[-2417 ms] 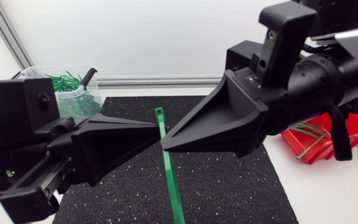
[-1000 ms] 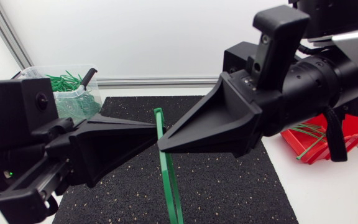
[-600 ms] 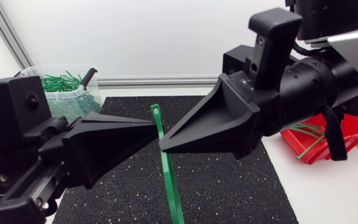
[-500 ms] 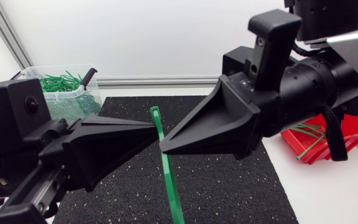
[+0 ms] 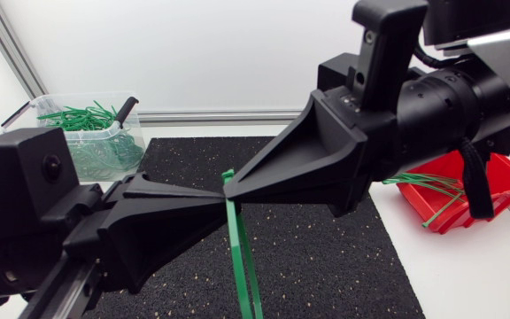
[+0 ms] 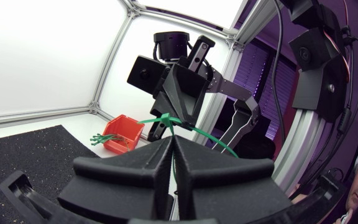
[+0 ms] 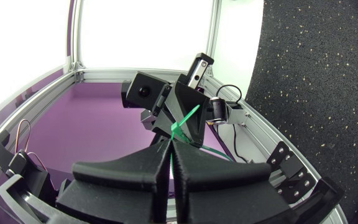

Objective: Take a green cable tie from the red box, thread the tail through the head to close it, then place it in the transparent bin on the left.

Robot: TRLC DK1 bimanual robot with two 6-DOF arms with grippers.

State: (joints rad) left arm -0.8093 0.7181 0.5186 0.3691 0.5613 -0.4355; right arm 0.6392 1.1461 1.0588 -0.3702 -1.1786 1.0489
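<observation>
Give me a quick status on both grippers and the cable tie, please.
Left gripper shut on green cable tie, right gripper likewise. Threading unclear. Nothing in the way.

Legible markings: none. You have no text, label, brand, number or sign to read on the left gripper [image 5: 220, 192], the right gripper [image 5: 230, 189], the green cable tie [image 5: 237, 239] at their tips, the red box [image 5: 508, 174] or the transparent bin [image 5: 131, 137].

We look down from close above. Our wrist cameras face each other, sharing the green cable tie [image 6: 166, 119].
</observation>
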